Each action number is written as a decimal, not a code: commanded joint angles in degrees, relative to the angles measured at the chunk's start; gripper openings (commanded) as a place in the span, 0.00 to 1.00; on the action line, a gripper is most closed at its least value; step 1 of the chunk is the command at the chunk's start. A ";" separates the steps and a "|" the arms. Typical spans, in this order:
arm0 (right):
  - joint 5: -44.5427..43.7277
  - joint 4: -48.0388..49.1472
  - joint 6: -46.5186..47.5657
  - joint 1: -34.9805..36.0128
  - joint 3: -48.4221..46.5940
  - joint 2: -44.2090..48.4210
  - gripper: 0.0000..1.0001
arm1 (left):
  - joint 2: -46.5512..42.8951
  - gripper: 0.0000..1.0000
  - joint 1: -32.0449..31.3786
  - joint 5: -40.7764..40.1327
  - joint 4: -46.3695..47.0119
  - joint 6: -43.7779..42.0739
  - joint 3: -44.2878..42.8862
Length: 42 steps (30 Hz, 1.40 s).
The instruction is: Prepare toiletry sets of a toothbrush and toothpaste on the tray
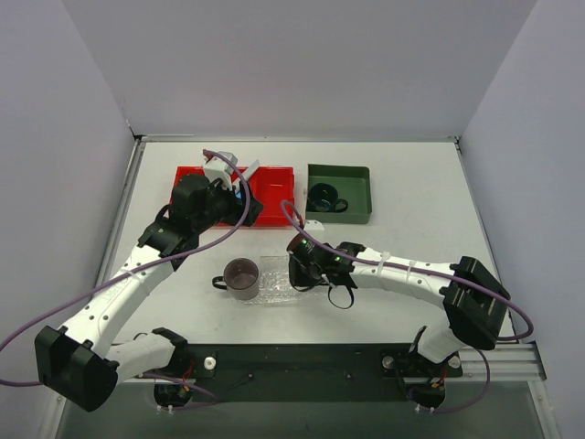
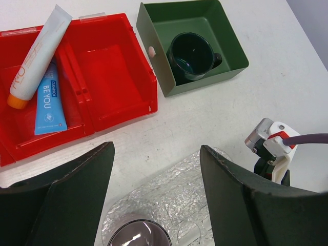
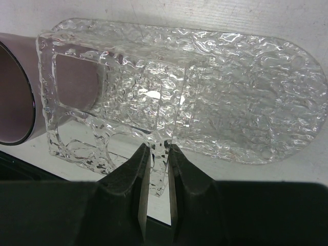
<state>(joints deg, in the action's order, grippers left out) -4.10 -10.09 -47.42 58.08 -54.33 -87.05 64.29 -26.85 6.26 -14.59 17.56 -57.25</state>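
Note:
The toothpaste [image 2: 38,51], a white tube with an orange cap, lies in the left compartment of the red bin [image 2: 118,66]. The light-blue tube [image 2: 50,102] lies beside it. My left gripper [image 2: 156,205] hangs open above the table between the bin and the tray, holding nothing; in the top view it [image 1: 236,194] is over the red bin [image 1: 274,187]. The clear bumpy tray [image 3: 246,92] lies on the table at centre [image 1: 277,285]. My right gripper [image 3: 158,148] is shut on a clear bumpy edge above the tray.
A translucent purple cup [image 1: 241,278] stands on the tray's left end [image 3: 13,97]. A dark green square bin [image 1: 355,181] at the back right holds a dark cup [image 2: 192,54]. White walls close in the table on three sides.

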 commanded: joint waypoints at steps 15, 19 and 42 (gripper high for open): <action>1.64 -2.92 1.98 -1.31 -1.75 -1.20 0.14 | 0.04 0.78 0.31 0.77 1.41 -0.42 -1.90; 0.94 -3.18 1.80 -1.39 -1.84 -0.24 0.24 | 0.13 0.78 0.31 0.68 1.41 -0.42 -1.98; 0.93 -7.65 5.14 -8.06 -1.13 15.57 0.49 | -1.54 0.79 0.31 -2.57 1.58 -1.04 -1.37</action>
<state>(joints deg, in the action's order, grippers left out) -2.48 -12.78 -44.47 54.50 -54.65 -77.82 64.53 -26.85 5.45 -14.61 17.43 -57.25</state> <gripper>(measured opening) 0.490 0.784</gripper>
